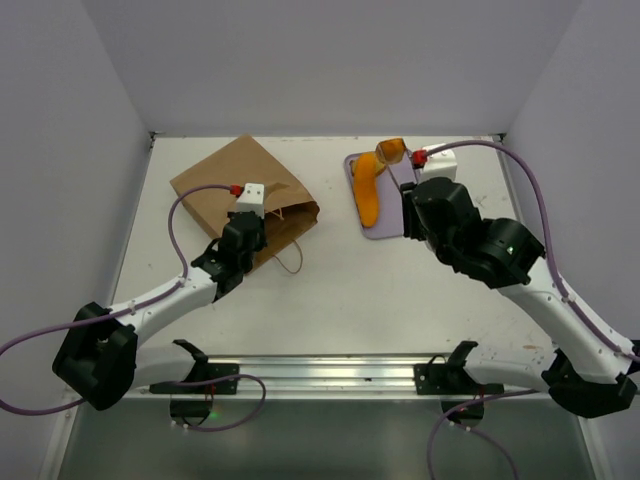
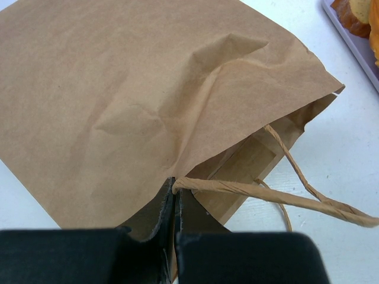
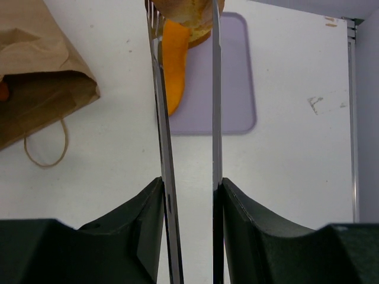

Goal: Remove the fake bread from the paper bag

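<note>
The brown paper bag (image 1: 225, 185) lies flat at the back left, mouth towards the middle. My left gripper (image 1: 250, 228) is shut on the bag's upper mouth edge (image 2: 173, 189), where a string handle (image 2: 278, 198) joins. My right gripper (image 3: 189, 186) is shut on metal tongs (image 3: 216, 118). The tong tips pinch a golden bread roll (image 3: 186, 15), also seen from above (image 1: 391, 150), over the tray's far end. A long orange baguette (image 1: 368, 190) lies on the tray. An orange bit (image 3: 3, 90) shows inside the bag's mouth.
The flat lavender tray (image 1: 385, 228) sits at the back right, and also shows in the right wrist view (image 3: 237, 89). A loose handle loop (image 1: 290, 262) lies on the table beside the bag. White walls close the back and sides.
</note>
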Controlling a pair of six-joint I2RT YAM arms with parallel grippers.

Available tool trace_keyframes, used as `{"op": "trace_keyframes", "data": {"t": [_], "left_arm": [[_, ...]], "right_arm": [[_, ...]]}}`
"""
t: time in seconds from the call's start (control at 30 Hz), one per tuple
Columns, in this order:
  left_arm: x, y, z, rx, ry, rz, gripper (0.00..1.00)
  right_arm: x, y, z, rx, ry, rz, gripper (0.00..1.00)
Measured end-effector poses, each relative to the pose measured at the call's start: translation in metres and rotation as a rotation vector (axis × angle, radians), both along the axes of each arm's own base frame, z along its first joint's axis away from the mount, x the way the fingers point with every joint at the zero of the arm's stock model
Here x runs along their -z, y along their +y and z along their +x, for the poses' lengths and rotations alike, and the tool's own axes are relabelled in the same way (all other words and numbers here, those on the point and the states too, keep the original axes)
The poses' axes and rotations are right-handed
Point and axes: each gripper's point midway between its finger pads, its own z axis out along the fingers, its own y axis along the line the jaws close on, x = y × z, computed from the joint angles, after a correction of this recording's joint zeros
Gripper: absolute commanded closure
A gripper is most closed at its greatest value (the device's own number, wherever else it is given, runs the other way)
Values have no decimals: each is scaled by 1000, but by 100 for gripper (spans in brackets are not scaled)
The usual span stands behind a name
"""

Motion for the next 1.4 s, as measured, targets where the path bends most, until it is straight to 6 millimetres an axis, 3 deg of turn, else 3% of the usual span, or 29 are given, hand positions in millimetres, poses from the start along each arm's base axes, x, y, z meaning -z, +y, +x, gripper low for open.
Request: {"op": "trace_keyframes", "data": {"t": [0.3, 0.73, 1.07, 1.23, 1.4], "left_arm": [[0, 0, 0, 1, 1, 0, 100], [1, 0, 0, 1, 2, 1, 100], [0, 0, 0, 1, 2, 1, 100], [-1, 0, 0, 1, 0, 0, 100], [-1, 0, 0, 1, 2, 0, 100]], "right_arm": [[17, -31, 60, 162, -12, 64, 100], [49, -15, 120, 151, -16, 157, 100], [83, -9, 150, 166, -16, 161, 100], [114, -9, 149, 172, 28, 142, 100], [128, -9, 145, 180, 51, 145, 100]]}}
